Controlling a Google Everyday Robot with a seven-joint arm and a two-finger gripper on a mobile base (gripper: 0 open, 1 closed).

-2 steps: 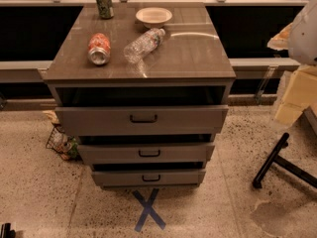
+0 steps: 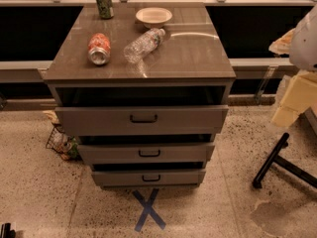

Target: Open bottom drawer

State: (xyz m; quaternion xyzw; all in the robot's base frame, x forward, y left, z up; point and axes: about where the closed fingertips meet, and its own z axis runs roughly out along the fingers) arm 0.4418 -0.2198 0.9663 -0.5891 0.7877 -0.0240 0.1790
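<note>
The bottom drawer [image 2: 119, 178] is the lowest of three grey-brown fronts on the cabinet [image 2: 198, 53], just above the floor. Its small dark bar handle [image 2: 151, 178] sits at the middle of the front. A narrow dark gap shows above the front. The middle drawer [image 2: 109, 153] and the taller top drawer [image 2: 99, 120] above it stand a little further out. My gripper is partly out of view. Only a white and cream part of it shows at the right edge, well away from the drawers.
On the cabinet top lie a red can [image 2: 99, 48] on its side, a clear bottle [image 2: 142, 44] on its side, a green can [image 2: 104, 1] and a pale bowl [image 2: 153, 17]. A blue tape X [image 2: 148, 209] marks the floor in front. A wire basket [image 2: 62, 143] stands left, a black stand leg [image 2: 277, 160] right.
</note>
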